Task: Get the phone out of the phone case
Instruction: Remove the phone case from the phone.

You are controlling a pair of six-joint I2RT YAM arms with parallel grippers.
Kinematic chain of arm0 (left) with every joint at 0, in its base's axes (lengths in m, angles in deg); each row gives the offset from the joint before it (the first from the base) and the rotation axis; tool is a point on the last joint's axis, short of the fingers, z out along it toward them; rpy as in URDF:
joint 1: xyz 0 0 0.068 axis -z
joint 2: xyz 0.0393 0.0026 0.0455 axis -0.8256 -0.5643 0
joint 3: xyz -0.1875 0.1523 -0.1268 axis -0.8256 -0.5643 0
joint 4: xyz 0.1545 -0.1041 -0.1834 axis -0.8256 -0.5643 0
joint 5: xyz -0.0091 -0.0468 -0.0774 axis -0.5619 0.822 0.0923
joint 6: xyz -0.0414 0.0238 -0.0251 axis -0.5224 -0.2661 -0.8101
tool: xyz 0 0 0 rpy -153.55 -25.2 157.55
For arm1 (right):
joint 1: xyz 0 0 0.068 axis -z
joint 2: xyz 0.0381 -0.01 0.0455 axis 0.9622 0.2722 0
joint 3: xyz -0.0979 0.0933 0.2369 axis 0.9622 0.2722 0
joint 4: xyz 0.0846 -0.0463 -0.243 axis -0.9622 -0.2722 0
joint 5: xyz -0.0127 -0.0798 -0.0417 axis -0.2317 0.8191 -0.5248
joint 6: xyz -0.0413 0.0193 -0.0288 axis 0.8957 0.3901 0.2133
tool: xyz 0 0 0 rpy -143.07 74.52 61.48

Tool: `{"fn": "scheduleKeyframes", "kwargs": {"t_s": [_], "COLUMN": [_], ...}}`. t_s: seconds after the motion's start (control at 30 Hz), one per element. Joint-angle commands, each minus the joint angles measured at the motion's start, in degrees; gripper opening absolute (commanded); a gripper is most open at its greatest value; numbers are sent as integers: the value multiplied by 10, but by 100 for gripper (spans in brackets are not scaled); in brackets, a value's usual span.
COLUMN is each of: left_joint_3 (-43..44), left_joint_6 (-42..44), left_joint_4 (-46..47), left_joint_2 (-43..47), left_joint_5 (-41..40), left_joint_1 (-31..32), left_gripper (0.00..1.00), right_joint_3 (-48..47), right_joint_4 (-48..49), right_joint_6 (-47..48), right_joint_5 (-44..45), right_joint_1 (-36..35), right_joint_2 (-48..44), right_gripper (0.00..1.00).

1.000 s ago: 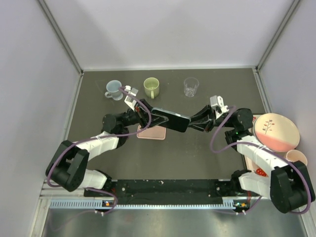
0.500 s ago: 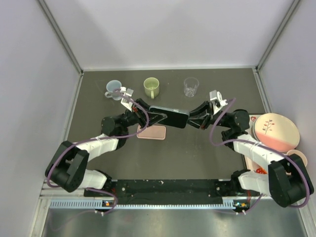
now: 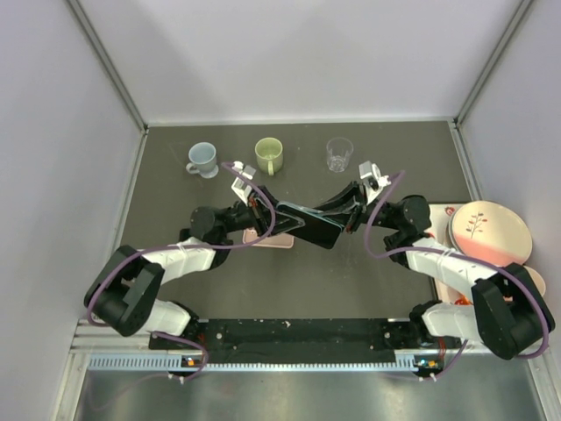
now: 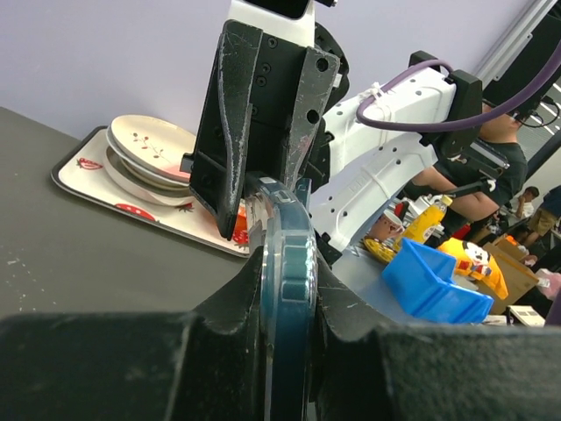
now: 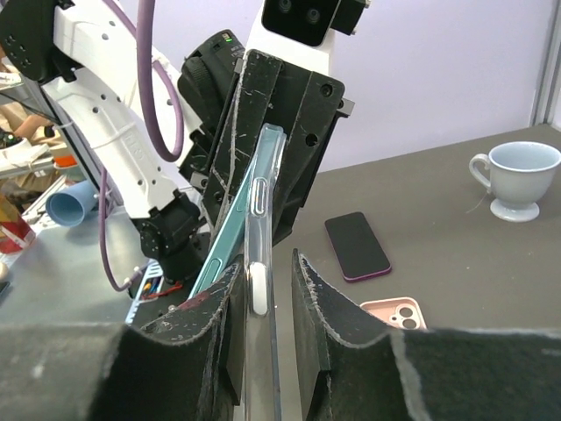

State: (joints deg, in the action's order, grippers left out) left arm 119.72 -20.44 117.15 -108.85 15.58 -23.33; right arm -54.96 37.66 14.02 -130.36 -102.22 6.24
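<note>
A teal phone [image 3: 308, 224] in a clear case is held in the air between both grippers over the middle of the table. My left gripper [image 3: 282, 217] is shut on the phone's left end; in the left wrist view the fingers [image 4: 287, 289] clamp its teal edge [image 4: 294, 263]. My right gripper [image 3: 337, 216] is part open around the clear case [image 5: 261, 202] at the other end [image 5: 263, 289]. In the right wrist view the teal phone [image 5: 223, 239] angles away from the case, its near end out of the case.
A pink case [image 3: 263, 237] and a dark phone [image 5: 357, 246] lie on the table under the grippers. A blue cup [image 3: 202, 158], a green mug [image 3: 269, 154] and a glass [image 3: 339, 153] stand at the back. A tray [image 4: 96, 180] with plates [image 3: 489, 232] is at the right.
The left gripper has moved down a little, and the right one has moved to the left and turned; the phone sits lower and more tilted. The left one keeps its hold.
</note>
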Motion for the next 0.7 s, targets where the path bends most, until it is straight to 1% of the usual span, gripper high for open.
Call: {"fn": "scheduleKeyframes", "kwargs": {"t_s": [0.0,0.07,0.17,0.3,0.4,0.67], "left_joint_3": [-16,-19,-20,-21,-20,-20], "left_joint_6": [-1,-5,-8,-13,-17,-26], "left_joint_4": [84,91,99,104,106,113], "left_joint_2": [9,23,47,73,82,79], "left_joint_5": [4,0,-5,-12,-17,-17], "left_joint_1": [-22,-37,-69,-115,-128,-130], "left_gripper": [0,0,0,0,0,0], "right_joint_3": [-39,-38,-38,-39,-38,-34], "right_joint_4": [42,36,35,38,48,58], "right_joint_6": [13,11,0,-22,-32,-24], "right_joint_5": [57,61,61,61,59,70], "right_joint_1": [-20,-20,-20,-19,-22,-42], "right_joint_2": [-3,-5,0,10,19,53], "right_gripper": [26,29,35,37,38,36]}}
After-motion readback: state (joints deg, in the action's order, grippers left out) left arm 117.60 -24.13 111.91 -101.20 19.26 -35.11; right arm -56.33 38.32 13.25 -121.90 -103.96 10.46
